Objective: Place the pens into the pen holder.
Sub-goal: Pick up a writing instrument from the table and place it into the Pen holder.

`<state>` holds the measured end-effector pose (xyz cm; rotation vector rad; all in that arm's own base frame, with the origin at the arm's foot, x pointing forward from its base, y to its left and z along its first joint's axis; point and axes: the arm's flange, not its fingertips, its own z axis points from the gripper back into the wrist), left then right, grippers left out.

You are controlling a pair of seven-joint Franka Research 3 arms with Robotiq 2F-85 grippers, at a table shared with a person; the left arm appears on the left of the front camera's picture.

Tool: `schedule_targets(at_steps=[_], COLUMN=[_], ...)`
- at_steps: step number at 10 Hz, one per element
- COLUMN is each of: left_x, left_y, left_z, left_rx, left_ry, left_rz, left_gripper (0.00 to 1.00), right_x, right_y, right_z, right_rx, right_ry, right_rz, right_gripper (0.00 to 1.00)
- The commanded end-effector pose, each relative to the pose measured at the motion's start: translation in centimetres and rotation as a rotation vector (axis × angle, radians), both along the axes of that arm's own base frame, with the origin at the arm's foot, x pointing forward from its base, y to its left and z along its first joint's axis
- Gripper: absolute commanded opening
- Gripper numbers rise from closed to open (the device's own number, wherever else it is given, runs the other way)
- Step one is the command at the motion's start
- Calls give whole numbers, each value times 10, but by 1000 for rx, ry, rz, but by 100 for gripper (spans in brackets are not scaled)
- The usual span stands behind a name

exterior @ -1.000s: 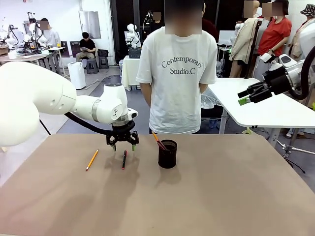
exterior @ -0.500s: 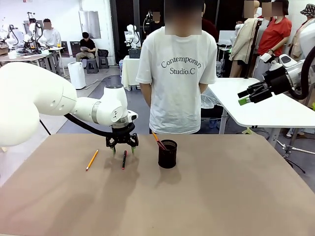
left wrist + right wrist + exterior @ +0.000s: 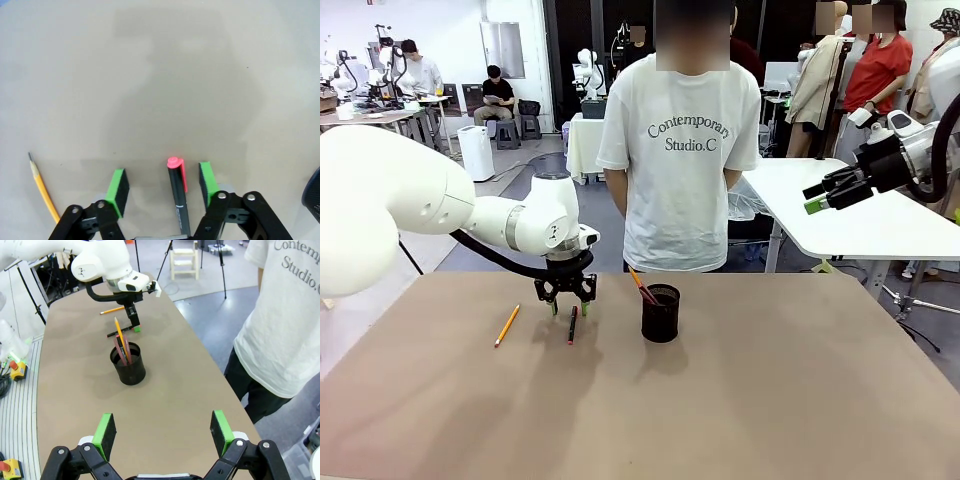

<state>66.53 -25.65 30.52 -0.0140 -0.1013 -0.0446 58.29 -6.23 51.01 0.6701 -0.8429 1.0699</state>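
The dark pen [image 3: 178, 202] is being straddled on the desk [image 3: 160, 75] by the left hand [image 3: 161, 176], released and not yet gripping; its long axis is lying along the hand's gap.

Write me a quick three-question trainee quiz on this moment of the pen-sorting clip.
1. True or false: the pen holder lies tipped on its side.
2. What sits between the pads of the open left gripper? A nothing; B the dark pen with the red cap; C a pair of scissors.
3. How many pens lie flat on the table?
Key: 1 false, it stands upright with pens in it. 2 B. 3 two: the dark pen with the red cap and the orange-yellow pencil.
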Motion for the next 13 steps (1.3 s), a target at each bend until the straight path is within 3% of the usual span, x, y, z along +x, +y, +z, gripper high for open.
schedule_targets(at_steps=[1, 2, 3, 9, 13], left_x=[-10, -12, -13, -21, -38], left_y=[7, 8, 6, 6, 22], left_z=[-1, 0, 0, 1, 52], left_rx=[37, 39, 42, 51, -23], left_ry=[5, 6, 6, 23, 6], left_rz=[8, 8, 8, -6, -70], left_gripper=[31, 11, 0, 0, 0], right_x=[1, 1, 1, 1, 1], right_y=[1, 1, 1, 1, 1], right_z=[2, 2, 2, 2, 2], right_rx=[-2, -2, -2, -2, -2], right_ry=[-4, -4, -4, -4, -4], right_rz=[-1, -1, -1, -1, -1], right_gripper=[100, 100, 100, 100, 100])
